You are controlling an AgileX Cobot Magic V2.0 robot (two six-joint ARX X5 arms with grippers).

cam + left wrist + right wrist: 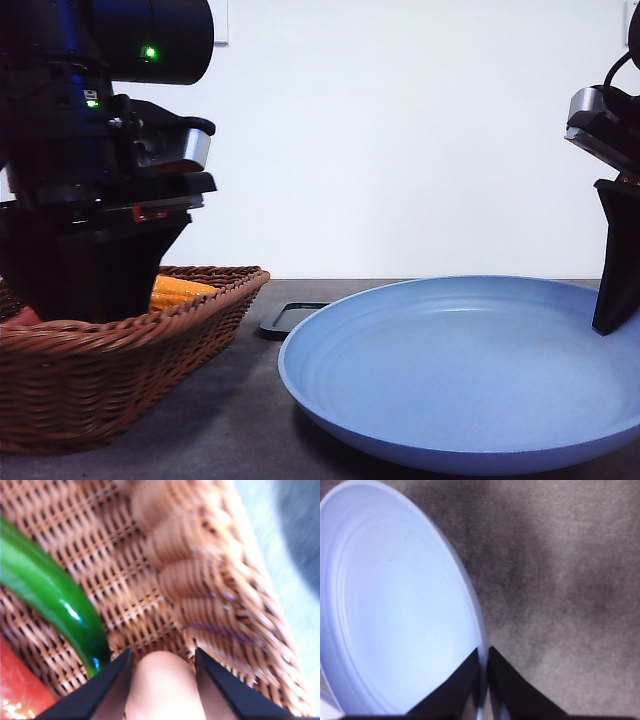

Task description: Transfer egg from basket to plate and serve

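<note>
We are at the pick-up step: our left gripper (162, 680) is down inside the basket (120, 345), and in the left wrist view its two dark fingers (107, 680) stand on either side of the egg (162, 685), close against its flanks, so the egg looks clamped between them, though we judge that from contact alone. The egg sits low against the woven floor beside the basket wall, with a green pepper (50, 592) just beside one finger and something red (20, 685) beyond it. Our right gripper (484, 672) has its fingers together on the raised rim of the plate (395, 605), pinching it at the right edge, which we take as holding the plate steady for serving. The plate is empty. Next, we think, comes a straight lift clear of the wicker rim, without nudging the pepper, then a carry across to the plate and a gentle set-down.
</note>
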